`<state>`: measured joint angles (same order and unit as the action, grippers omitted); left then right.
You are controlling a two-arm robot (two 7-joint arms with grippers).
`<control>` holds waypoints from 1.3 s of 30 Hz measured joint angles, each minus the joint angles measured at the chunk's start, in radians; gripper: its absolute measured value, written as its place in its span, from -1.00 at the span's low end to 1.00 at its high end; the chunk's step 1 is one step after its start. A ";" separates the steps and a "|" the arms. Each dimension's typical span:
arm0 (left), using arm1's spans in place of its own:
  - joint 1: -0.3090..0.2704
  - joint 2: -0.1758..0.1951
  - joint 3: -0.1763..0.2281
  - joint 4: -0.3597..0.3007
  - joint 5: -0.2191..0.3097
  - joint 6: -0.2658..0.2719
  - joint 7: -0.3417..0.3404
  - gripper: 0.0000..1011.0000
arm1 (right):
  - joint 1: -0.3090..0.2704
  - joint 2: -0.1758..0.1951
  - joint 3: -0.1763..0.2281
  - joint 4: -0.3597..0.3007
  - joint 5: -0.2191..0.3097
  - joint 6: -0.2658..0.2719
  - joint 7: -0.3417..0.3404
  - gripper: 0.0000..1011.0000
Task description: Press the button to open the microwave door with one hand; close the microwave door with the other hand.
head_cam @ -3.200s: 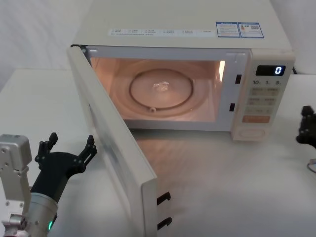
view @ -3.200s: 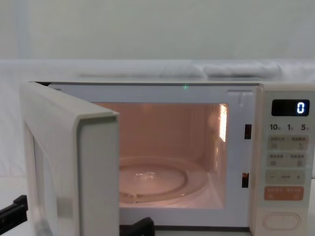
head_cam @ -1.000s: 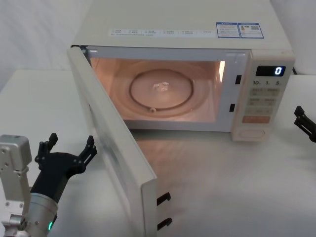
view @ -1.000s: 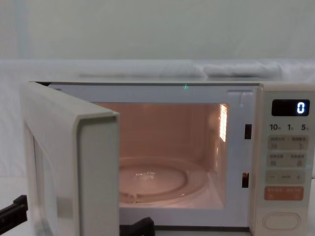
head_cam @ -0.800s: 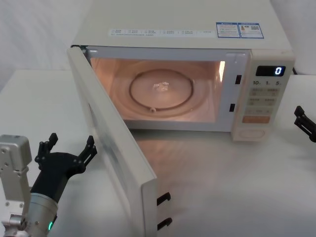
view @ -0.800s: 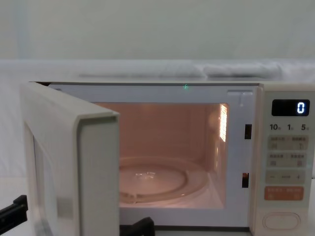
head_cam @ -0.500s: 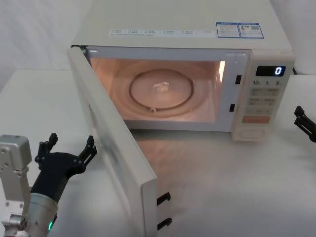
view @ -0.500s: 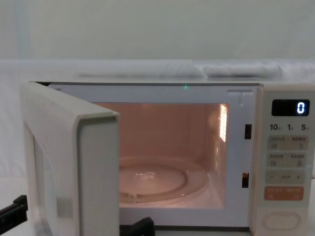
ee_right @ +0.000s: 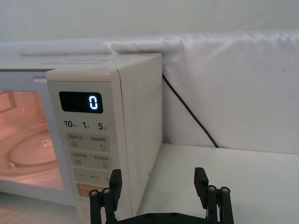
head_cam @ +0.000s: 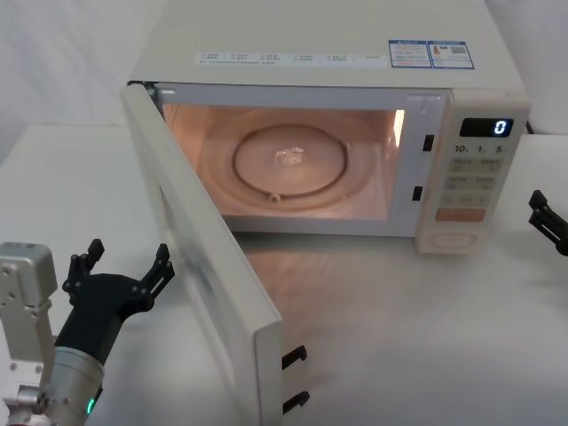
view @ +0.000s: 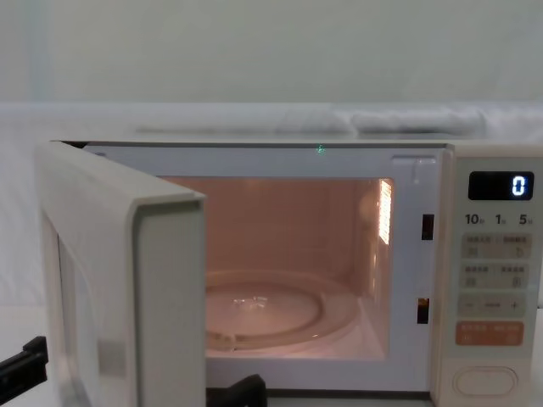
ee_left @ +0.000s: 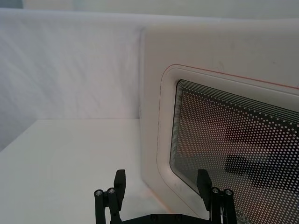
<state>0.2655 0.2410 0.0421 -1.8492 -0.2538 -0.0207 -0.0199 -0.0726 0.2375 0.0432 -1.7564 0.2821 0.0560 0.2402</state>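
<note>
Display [ee_right: 81,102]: we read "0" in lit digits on the dark screen of the control panel [head_cam: 476,182].
Time keys: we read "10", "1", "5" printed just under the display.
Top stickers [head_cam: 430,53]: blue and white labels on the microwave [head_cam: 328,35] roof; we cannot read their print.
Small buttons [ee_right: 88,138]: grey print, unreadable to us.
</note>
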 joint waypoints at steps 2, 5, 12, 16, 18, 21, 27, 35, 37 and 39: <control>0.000 0.000 0.000 0.000 0.000 0.000 0.000 0.98 | 0.000 0.000 0.000 0.000 0.000 0.000 0.000 0.98; 0.000 0.000 0.000 0.000 0.000 0.000 0.000 0.98 | 0.000 0.000 0.000 0.000 0.000 0.000 0.000 0.98; 0.000 0.000 0.000 0.000 0.000 0.000 0.000 0.98 | 0.000 0.000 0.000 0.000 0.000 0.000 0.000 0.98; 0.000 0.000 0.000 0.000 0.000 0.000 0.000 0.98 | 0.000 0.000 0.000 0.000 0.000 0.000 0.000 0.98; 0.000 0.000 0.000 0.000 0.000 0.000 0.000 0.98 | 0.000 0.000 0.000 0.000 0.000 0.000 0.000 0.98; 0.000 0.000 0.000 0.000 0.000 0.000 0.000 0.98 | 0.000 0.000 0.000 0.000 0.000 0.000 0.000 0.98; 0.000 0.000 0.000 0.000 0.000 0.000 0.000 0.94 | 0.000 0.000 0.000 0.000 0.000 0.000 0.000 0.98; 0.000 0.000 0.000 0.000 0.000 0.000 0.000 0.61 | 0.000 0.000 0.000 0.000 0.000 0.000 0.000 0.98; 0.000 0.000 0.000 0.000 0.000 0.000 0.000 0.45 | 0.000 0.000 0.000 0.000 0.000 0.000 0.000 0.98; 0.000 0.000 0.000 0.000 0.000 0.000 0.000 0.37 | 0.000 0.000 0.000 0.000 0.000 0.000 0.000 0.98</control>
<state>0.2655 0.2409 0.0421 -1.8492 -0.2538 -0.0208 -0.0199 -0.0726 0.2375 0.0432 -1.7564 0.2821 0.0560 0.2402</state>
